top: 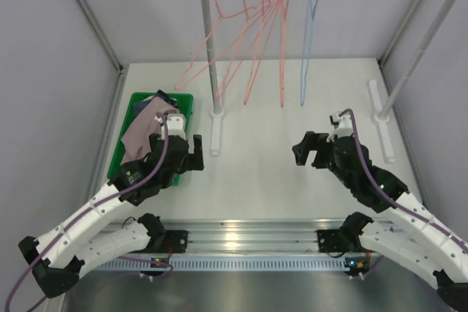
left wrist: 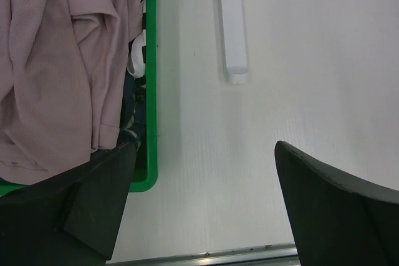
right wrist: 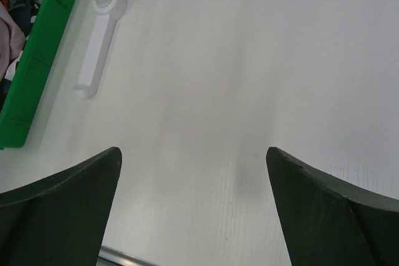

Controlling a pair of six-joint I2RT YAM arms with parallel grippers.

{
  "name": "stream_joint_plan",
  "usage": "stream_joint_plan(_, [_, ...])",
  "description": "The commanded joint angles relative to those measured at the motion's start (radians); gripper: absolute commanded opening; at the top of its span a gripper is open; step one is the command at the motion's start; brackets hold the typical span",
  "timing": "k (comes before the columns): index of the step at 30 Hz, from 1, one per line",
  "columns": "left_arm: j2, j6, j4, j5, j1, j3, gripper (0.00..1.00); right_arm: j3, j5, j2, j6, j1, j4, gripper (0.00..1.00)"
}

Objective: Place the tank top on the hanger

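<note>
The left claw [left wrist: 202, 154] stood with its jaws wide apart and held nothing; the right claw [right wrist: 193, 154] was also wide and empty. The dusty pink soft fabric tank top [left wrist: 56, 73] lay crumpled in the green plastic bin [left wrist: 151, 91], just to the left of the left claw, over darker clothes. Its folds ran mostly forward, away from the claw; a clear long axis I could not tell. The left arm was much nearer, so the grasp probably belonged to it. The thin light-blue wire hanger [top: 305, 63] hung well ahead of the right claw
</note>
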Motion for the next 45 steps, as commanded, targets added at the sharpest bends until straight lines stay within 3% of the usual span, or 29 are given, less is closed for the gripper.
stream_joint_plan(1, [-0.009,-0.031,-0.006,-0.046,0.003,0.023,0.98,0.013,-0.001,-0.01,-0.007,0.01,0.014,1.0])
stream_joint_plan(14, [0.103,-0.175,-0.119,-0.28,0.05,0.069,0.98,0.021,-0.036,0.009,-0.013,0.01,-0.016,1.0])
stream_joint_plan(17, [0.163,-0.105,-0.061,-0.2,0.173,0.079,0.98,0.022,-0.053,0.013,-0.019,0.01,-0.016,1.0])
stream_joint_plan(20, [0.21,-0.026,0.031,-0.036,0.413,0.079,0.98,0.024,-0.07,0.016,-0.018,0.01,-0.021,1.0])
stream_joint_plan(23, [0.261,0.01,0.118,0.019,0.515,0.088,0.98,0.022,-0.085,0.012,-0.016,0.01,-0.012,1.0])
stream_joint_plan(30, [0.402,0.037,0.246,0.081,0.603,0.141,0.97,0.033,-0.123,0.03,-0.016,0.01,-0.003,1.0])
stream_joint_plan(40, [0.525,0.009,0.312,0.029,0.679,0.159,0.93,0.003,-0.166,0.033,-0.007,0.01,0.03,1.0])
stream_joint_plan(44, [0.571,0.014,0.329,0.006,0.695,0.159,0.83,-0.004,-0.18,0.042,-0.002,0.01,0.037,1.0])
stream_joint_plan(45, [0.577,0.011,0.329,0.009,0.699,0.159,0.71,-0.005,-0.182,0.042,-0.001,0.01,0.037,1.0])
